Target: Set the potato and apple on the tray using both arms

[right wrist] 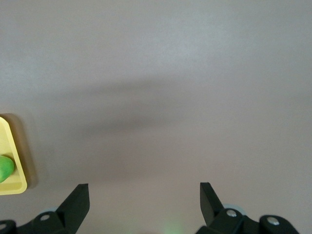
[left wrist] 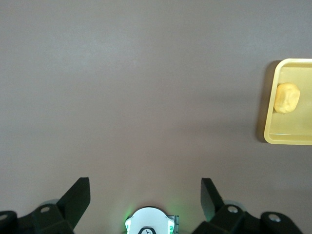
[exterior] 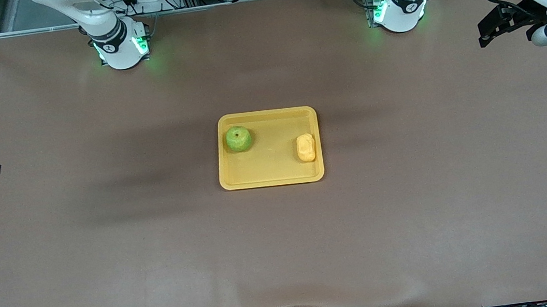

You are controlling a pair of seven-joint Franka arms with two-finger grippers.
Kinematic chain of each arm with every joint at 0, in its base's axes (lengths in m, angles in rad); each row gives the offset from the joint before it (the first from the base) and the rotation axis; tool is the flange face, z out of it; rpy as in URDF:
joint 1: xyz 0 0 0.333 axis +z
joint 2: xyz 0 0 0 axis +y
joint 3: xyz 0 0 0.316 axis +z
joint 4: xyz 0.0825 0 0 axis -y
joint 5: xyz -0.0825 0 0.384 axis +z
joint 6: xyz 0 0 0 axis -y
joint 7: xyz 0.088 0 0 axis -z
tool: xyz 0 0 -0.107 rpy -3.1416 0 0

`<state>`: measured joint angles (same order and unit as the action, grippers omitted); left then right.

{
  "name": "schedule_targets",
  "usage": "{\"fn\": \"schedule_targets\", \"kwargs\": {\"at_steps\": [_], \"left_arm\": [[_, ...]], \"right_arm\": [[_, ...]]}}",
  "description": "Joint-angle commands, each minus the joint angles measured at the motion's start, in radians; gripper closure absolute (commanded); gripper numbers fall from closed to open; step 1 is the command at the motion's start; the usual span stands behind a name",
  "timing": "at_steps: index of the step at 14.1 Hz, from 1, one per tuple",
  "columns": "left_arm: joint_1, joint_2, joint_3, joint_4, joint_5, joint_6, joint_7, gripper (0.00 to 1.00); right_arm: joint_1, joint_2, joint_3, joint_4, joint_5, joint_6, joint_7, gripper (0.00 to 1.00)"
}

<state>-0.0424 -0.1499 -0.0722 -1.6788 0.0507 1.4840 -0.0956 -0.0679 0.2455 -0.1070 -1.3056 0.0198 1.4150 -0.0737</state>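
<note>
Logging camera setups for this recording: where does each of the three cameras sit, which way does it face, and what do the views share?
Front view: high across the table, facing both arm bases; tray holds apple and potato.
Left wrist view: on the left arm, looking down past open left gripper at table and tray end; shares the potato.
Right wrist view: on the right arm, looking down past open right gripper; shares the apple.
</note>
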Motion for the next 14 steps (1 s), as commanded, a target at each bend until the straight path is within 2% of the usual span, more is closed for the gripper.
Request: {"fn": "schedule_targets", "kwargs": {"at_steps": [1,6,7,12,14], "left_arm": [[0.002,-0.011,0.005,-0.004,-0.018,0.006,0.008,0.0],[0.016,-0.01,0.003,-0.002,-0.018,0.006,0.019,0.0],[0.016,-0.01,0.005,-0.002,-0.018,0.006,0.019,0.0],[0.015,-0.003,0.003,0.008,-0.017,0.006,0.036,0.0],[0.016,0.018,0.005,0.052,-0.018,0.002,0.034,0.0]], "right_arm": [[-0.013,-0.13,0.016,-0.165,-0.006,0.083,-0.02,0.0],[-0.004,-0.302,0.021,-0.374,-0.006,0.166,-0.024,0.0],[0.003,-0.317,0.024,-0.389,-0.007,0.168,-0.024,0.0],[0.086,-0.321,0.024,-0.371,-0.079,0.168,-0.058,0.0],[0.077,-0.316,0.02,-0.35,-0.066,0.159,-0.058,0.0]]}}
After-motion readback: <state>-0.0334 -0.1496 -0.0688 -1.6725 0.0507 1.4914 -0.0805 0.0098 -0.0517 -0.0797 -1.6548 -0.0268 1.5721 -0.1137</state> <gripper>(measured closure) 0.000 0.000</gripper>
